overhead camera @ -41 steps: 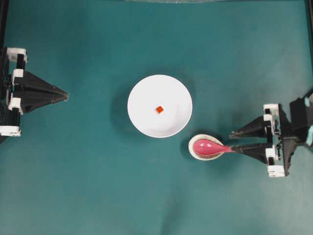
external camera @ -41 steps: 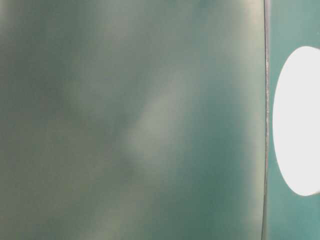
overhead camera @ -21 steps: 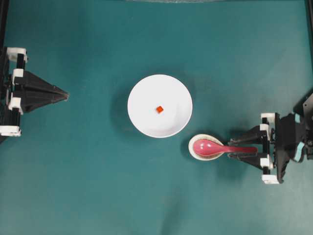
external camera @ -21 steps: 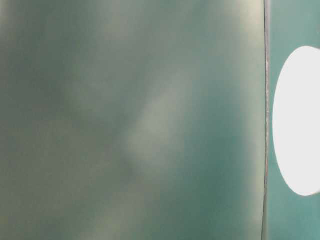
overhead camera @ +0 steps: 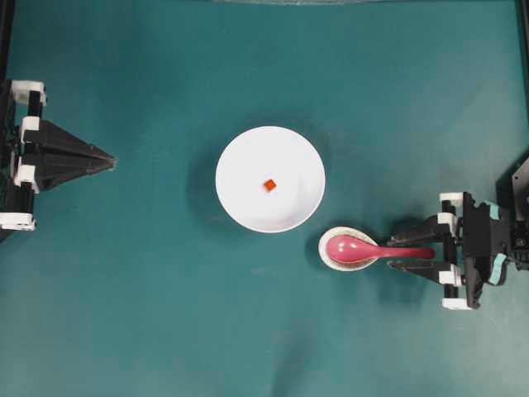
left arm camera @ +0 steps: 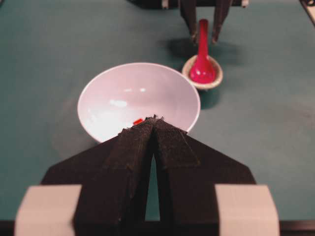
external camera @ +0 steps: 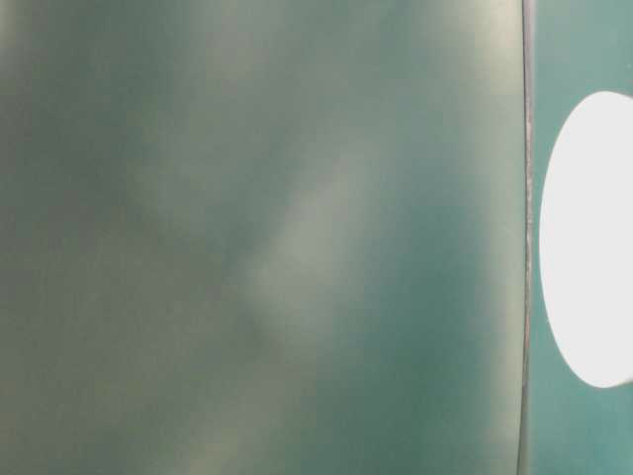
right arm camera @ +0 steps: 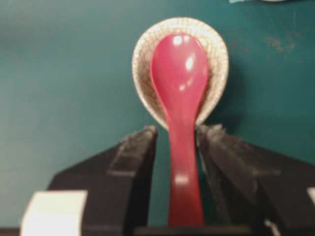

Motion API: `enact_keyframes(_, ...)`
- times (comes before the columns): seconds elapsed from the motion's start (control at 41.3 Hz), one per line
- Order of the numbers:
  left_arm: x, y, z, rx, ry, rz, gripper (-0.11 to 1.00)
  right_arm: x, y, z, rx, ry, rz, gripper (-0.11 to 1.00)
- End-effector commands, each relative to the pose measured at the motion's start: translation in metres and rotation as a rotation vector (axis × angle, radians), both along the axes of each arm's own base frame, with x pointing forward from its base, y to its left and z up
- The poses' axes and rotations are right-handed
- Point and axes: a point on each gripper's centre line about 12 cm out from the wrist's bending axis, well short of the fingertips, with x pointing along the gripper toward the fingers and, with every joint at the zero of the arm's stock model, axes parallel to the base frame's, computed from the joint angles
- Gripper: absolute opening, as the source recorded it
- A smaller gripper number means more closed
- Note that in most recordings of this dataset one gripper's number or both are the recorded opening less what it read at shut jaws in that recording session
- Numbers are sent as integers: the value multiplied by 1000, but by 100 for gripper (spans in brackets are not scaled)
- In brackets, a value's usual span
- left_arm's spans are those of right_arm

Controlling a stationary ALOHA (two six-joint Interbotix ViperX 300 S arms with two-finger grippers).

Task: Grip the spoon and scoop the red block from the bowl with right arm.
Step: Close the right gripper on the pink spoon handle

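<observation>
Closest to the right wrist camera, the right hand (right arm camera: 177, 142) stands spread, one finger on each side of the spoon's (right arm camera: 178, 98) handle, with a small gap on each side. Its deep end lies in a speckled beige dish (right arm camera: 216, 54) on the green table (overhead camera: 165, 314). Beyond, just beside the dish, sits the white bowl (overhead camera: 240, 157) with the red block (overhead camera: 269, 184) inside. Farthest off, the left hand (overhead camera: 109, 160) is pressed together, well apart from the bowl.

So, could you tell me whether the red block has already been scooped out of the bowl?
No, the red block lies inside the bowl, while the spoon rests apart in its beige dish.
</observation>
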Motion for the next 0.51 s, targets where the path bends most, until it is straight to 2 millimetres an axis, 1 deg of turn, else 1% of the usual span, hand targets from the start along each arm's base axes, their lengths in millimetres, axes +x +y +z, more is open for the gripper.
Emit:
enact_keyframes(0.0, 3, 0, 9, 3, -23, 1, 0, 0, 0, 1, 0, -6, 0, 47)
enact_keyframes(0.218, 3, 0, 8, 3, -21, 1, 0, -1, -3, -4, -12, 13, -14, 47)
enact_keyframes(0.484, 3, 0, 8, 3, -21, 1, 0, 1, -2, -5, -18, 14, -15, 47)
